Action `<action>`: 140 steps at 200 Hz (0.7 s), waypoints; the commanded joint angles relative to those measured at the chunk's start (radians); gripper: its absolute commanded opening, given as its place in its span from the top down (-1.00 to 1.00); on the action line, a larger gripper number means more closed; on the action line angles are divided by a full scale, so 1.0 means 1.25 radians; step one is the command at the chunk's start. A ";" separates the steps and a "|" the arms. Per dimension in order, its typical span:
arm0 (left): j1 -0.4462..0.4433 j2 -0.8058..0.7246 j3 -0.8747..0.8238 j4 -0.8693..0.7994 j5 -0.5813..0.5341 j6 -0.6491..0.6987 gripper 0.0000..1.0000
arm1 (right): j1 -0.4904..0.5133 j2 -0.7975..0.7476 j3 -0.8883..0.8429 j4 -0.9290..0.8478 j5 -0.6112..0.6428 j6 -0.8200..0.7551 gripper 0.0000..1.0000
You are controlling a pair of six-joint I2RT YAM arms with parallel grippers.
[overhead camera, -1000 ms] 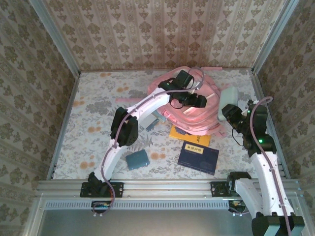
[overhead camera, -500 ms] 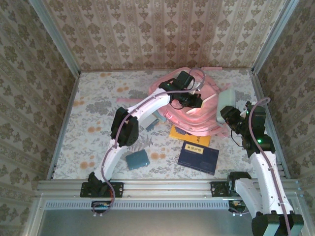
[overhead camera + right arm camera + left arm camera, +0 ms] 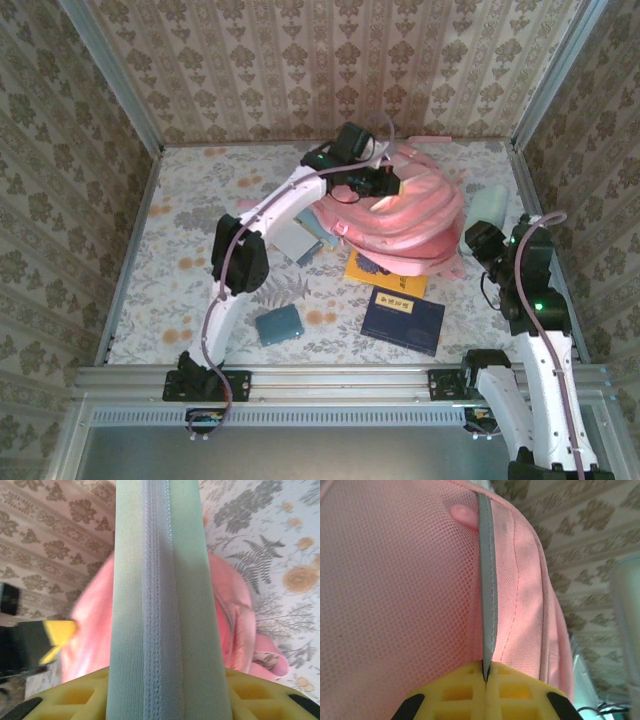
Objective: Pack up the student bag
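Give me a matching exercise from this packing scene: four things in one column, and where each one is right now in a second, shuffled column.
Things
1. student bag
2. pale green pouch
3. navy book
4. teal case

Places
A. flat on the table near the left arm's base
B. held in the right gripper
C. flat on the table near the right arm's base
D. pinched by the shut left gripper

Pairs: 1-D, 2-B, 3-C, 4-A
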 commanded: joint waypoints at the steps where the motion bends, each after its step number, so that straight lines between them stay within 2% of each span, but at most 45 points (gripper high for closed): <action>1: 0.035 -0.079 0.070 0.059 0.051 -0.057 1.00 | -0.004 -0.019 0.007 -0.047 0.067 -0.014 0.09; 38: 0.059 -0.067 0.113 0.084 0.086 -0.099 1.00 | -0.005 -0.013 -0.072 0.029 -0.056 0.023 0.04; 47: 0.065 -0.059 0.119 0.092 0.101 -0.111 1.00 | -0.007 -0.001 -0.100 0.092 -0.112 0.037 0.05; 61: 0.072 -0.047 0.131 0.096 0.119 -0.123 1.00 | -0.011 0.048 -0.142 0.222 -0.251 0.062 0.08; 78: 0.080 -0.042 0.131 0.110 0.133 -0.136 1.00 | -0.012 0.148 -0.182 0.418 -0.421 0.122 0.12; 92: 0.086 -0.040 0.131 0.119 0.143 -0.143 1.00 | -0.009 0.236 -0.200 0.579 -0.517 0.178 0.17; 109: 0.091 -0.040 0.129 0.133 0.151 -0.153 1.00 | 0.008 0.316 -0.191 0.687 -0.566 0.190 0.20; 140: 0.096 -0.038 0.130 0.147 0.160 -0.164 1.00 | 0.069 0.429 -0.118 0.708 -0.579 0.133 0.22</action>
